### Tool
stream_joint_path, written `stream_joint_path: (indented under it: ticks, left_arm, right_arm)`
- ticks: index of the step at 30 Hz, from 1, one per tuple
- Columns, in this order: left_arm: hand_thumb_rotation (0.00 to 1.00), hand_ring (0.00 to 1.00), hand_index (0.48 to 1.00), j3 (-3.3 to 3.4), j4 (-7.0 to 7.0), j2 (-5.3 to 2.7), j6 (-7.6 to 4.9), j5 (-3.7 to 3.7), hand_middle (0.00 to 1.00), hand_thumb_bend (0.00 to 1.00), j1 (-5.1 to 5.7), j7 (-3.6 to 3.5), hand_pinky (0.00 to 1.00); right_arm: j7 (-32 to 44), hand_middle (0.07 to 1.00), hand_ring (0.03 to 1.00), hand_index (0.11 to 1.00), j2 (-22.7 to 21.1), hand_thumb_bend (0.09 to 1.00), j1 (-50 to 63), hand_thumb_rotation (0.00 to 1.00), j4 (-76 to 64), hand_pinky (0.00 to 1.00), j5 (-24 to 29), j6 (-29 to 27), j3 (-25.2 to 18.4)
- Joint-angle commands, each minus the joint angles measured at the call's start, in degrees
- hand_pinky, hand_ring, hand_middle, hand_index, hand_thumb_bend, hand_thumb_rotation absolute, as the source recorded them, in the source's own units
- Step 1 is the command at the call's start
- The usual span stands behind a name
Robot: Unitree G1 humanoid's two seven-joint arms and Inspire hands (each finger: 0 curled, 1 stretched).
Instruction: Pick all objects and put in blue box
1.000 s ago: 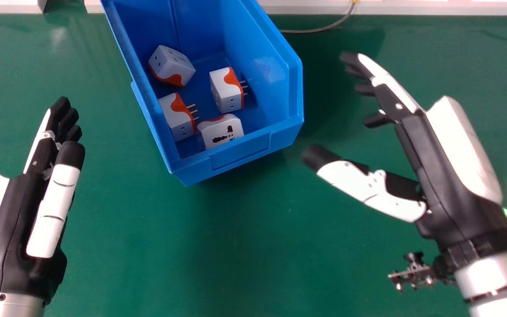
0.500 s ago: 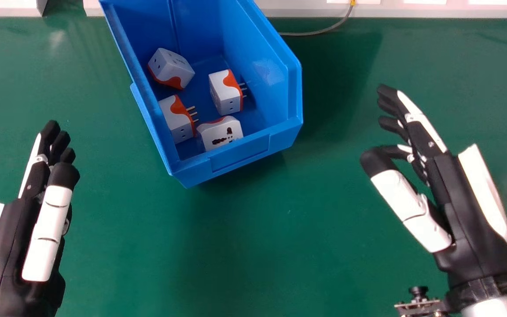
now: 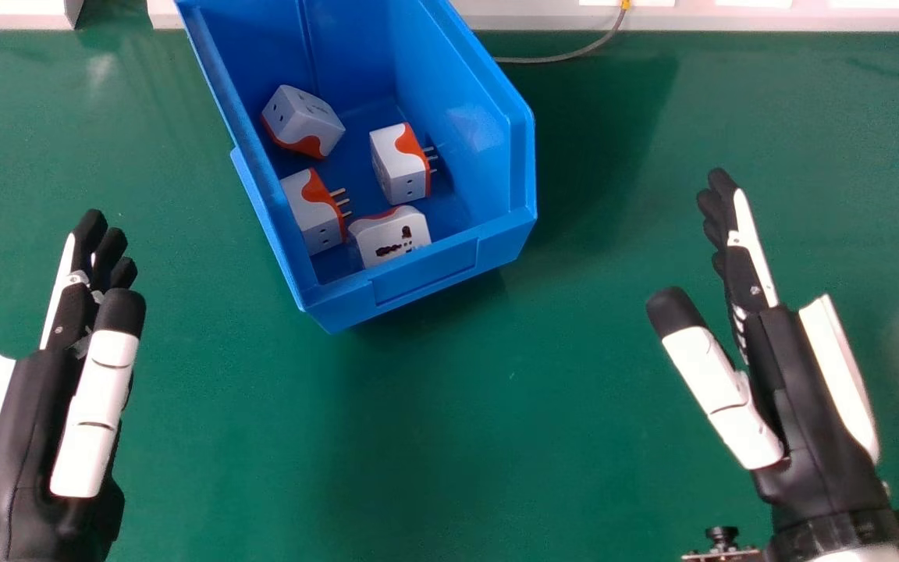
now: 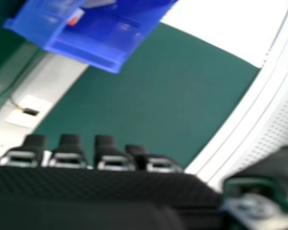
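4 adapters [image 3: 401, 164] in blue box [image 3: 426, 273], fwd & L of R hand [image 3: 801, 406]

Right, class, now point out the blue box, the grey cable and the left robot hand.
Blue box [image 3: 426, 273]: head view, on its near wall.
Grey cable [image 3: 559, 58]: head view, partway along its curve.
Left robot hand [image 3: 95, 406]: head view, on its thumb.

Bright light lit the green table [image 3: 418, 437], the blue box [image 3: 426, 275] cast a soft shadow, and a white surface [image 4: 221, 24] glared in the right hand view.
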Motion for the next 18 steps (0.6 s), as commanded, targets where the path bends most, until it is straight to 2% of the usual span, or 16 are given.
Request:
stream_joint_path:
  ticks: [1,5,7,12,15,18]
  left_arm:
    - [0.88,0.99,0.987,-0.14,0.38,-0.17,-2.06,0.39,0.99,0.75,-0.15,0.13,1.0]
    - [0.85,0.99,0.975,-0.57,1.85,-0.27,-3.51,1.0,0.99,0.78,-0.44,-0.03,1.0]
    - [0.85,0.99,0.972,-0.82,2.96,-0.31,-4.79,0.87,0.99,0.77,-0.69,-0.47,1.0]
    - [0.85,1.0,0.968,-1.46,5.67,-0.66,-7.55,0.97,0.99,0.76,-1.68,-0.74,1.0]
    - [0.85,1.0,0.966,-1.53,6.53,-0.77,-8.25,1.63,0.99,0.75,-2.37,-0.16,1.0]
    - [0.84,0.99,0.957,-1.25,8.23,-0.78,-9.83,2.28,0.98,0.75,-3.59,0.36,0.99]
  right_arm:
    - [-1.31,1.0,1.0,1.0,0.64,0.527,-1.04,1.0,0.66,1.0,0.87,-2.62,-0.18]
    - [-1.44,1.0,1.0,1.0,0.99,0.528,-1.89,1.0,2.55,1.0,1.45,-3.55,-0.58]
    - [-1.57,1.0,1.0,1.0,0.94,0.528,-2.22,1.0,3.0,1.0,1.05,-3.39,-0.84]
    - [-1.79,1.0,1.0,1.0,0.72,0.527,-3.57,1.0,5.47,1.0,1.94,-4.66,-1.99]
    - [-1.03,1.0,1.0,1.0,0.31,0.532,-4.06,1.0,5.85,1.0,3.45,-4.44,-3.11]
    - [0.14,1.0,1.0,1.0,-0.28,0.55,-4.56,1.0,5.82,1.0,5.33,-3.78,-4.0]
